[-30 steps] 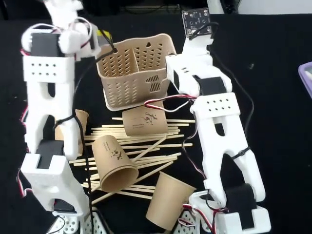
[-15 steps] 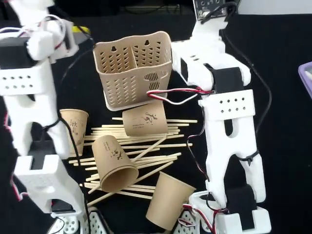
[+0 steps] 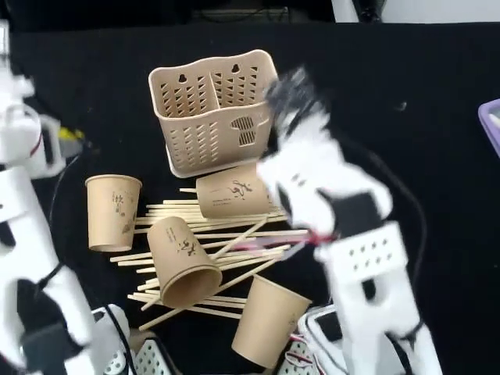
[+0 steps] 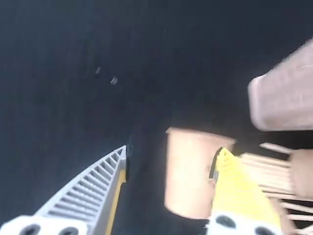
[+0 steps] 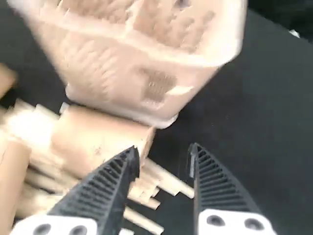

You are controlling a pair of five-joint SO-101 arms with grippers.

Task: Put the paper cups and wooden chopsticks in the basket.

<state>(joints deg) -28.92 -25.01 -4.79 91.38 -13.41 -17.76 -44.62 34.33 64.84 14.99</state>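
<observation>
A tan slotted basket point(image 3: 212, 109) stands at the back of the black table. Paper cups: one lying point(image 3: 113, 211) at the left, one lying point(image 3: 233, 192) against the basket's base, one lying point(image 3: 183, 262) on the wooden chopsticks point(image 3: 234, 238), one tipped point(image 3: 269, 320) near the front. My right gripper point(image 5: 161, 155) is open with black fingers, held above the lying cup point(image 5: 100, 134) next to the basket point(image 5: 132, 54). My left gripper point(image 4: 171, 159) is open, facing the left cup point(image 4: 188, 171), apart from it. The basket corner point(image 4: 286, 95) is beyond.
The left arm point(image 3: 23, 234) stands at the table's left edge; the right arm point(image 3: 344, 226) rises just right of the pile. A purple tray edge point(image 3: 491, 125) sits at the far right. Bare black table lies right of the right arm.
The left arm swung out to the left edge, uncovering the left cup. The right arm drew back from the basket's right side and now hangs over the lying cup.
</observation>
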